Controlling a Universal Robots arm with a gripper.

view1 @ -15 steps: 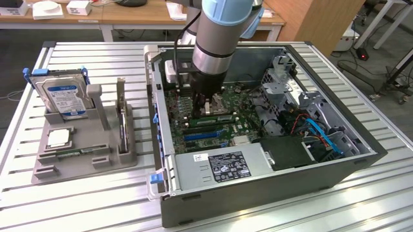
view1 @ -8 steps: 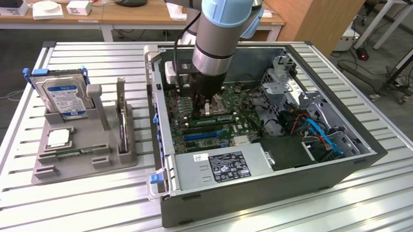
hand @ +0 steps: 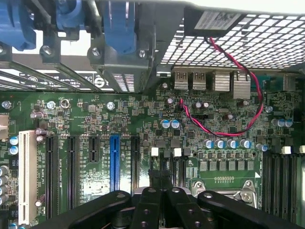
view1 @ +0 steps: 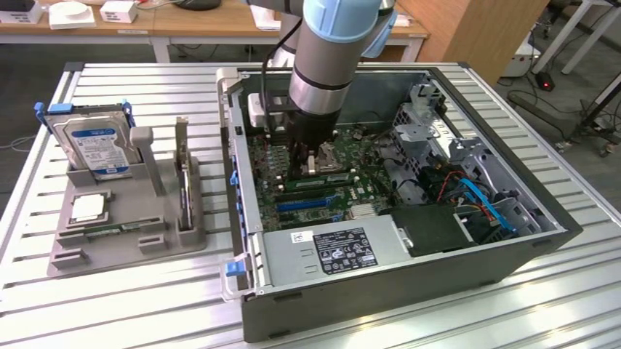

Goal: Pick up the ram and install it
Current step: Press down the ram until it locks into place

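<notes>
- Hand (hand: 162,183) is closed, fingertips pinched together, low over the motherboard (hand: 143,143) inside the open computer case (view1: 388,291); whether anything thin sits between the tips, cannot tell.
- From the hand, the dark memory slots (hand: 281,176) lie at about 3 o'clock in the wrist view; the blue expansion slot (hand: 115,162) at 9 o'clock.
- Ram (view1: 182,171) stands on edge in the grey holder (view1: 126,233) on the bench (view1: 39,218), at 9 o'clock from the case in the exterior view, well apart from the hand.
- Judgement: the stick is light, stiff, thin and fragile; best pinched by its long top edge near the middle, clear of chips and contacts.
</notes>
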